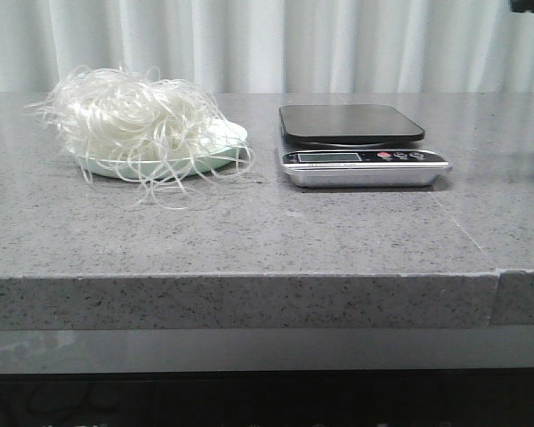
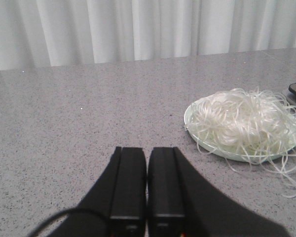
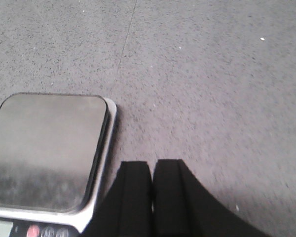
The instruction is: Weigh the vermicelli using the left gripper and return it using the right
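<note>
The vermicelli (image 1: 138,120) is a fluffy white tangle piled on a pale mint-green plate (image 1: 200,162) at the left of the grey counter; it also shows in the left wrist view (image 2: 246,121). A kitchen scale (image 1: 351,124) with a dark platform stands to its right, also in the right wrist view (image 3: 44,148). My left gripper (image 2: 147,149) is shut and empty, over bare counter well short of the plate. My right gripper (image 3: 153,163) is shut and empty beside the scale's right edge. Only the tip of the right gripper shows in the front view, at the top right edge.
The scale's display and buttons (image 1: 365,157) face the front. White curtains (image 1: 267,44) hang behind the counter. A seam (image 1: 497,267) runs through the counter at the right. The counter's front edge (image 1: 249,277) is near the camera.
</note>
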Available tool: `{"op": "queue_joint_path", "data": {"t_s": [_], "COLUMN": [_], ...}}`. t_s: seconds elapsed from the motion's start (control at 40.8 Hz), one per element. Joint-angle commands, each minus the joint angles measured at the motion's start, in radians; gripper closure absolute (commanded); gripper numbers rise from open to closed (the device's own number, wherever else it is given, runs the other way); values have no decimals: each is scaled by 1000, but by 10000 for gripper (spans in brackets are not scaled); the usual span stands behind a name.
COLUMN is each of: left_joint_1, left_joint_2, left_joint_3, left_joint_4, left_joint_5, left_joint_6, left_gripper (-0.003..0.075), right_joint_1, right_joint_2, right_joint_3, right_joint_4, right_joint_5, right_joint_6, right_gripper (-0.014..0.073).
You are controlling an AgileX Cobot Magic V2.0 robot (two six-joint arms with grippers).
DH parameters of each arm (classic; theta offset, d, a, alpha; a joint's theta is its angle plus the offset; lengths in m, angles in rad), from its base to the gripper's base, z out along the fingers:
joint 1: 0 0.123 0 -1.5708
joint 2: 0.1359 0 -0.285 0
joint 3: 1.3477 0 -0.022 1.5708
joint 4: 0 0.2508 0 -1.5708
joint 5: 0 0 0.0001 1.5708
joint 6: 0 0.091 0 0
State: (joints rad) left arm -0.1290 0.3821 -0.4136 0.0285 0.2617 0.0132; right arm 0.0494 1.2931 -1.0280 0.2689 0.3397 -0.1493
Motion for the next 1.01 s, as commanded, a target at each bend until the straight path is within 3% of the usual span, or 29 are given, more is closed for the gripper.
{"op": "queue_joint_path", "data": {"t_s": [0.0,0.27,0.613,0.981], "left_joint_1": [3,3,3,3], "left_joint_2": [5,5,5,5], "left_joint_3": [-27,-27,-27,-27], "left_joint_4": [-9,-5,-2,-2], "left_joint_5": [-97,-103,-103,-103], "left_joint_6": [-3,-3,-3,-3], "left_gripper": [582,582,582,582], "right_joint_1": [-4,-4,-4,-4], "right_joint_2": [-160,-538,-958,-1081], "right_joint_3": [113,428,691,754], "right_joint_4": [8,5,-39,-39], "right_joint_5": [-149,-243,-215,-208], "right_joint_6": [1,1,1,1], "right_gripper": [437,437,437,437]}}
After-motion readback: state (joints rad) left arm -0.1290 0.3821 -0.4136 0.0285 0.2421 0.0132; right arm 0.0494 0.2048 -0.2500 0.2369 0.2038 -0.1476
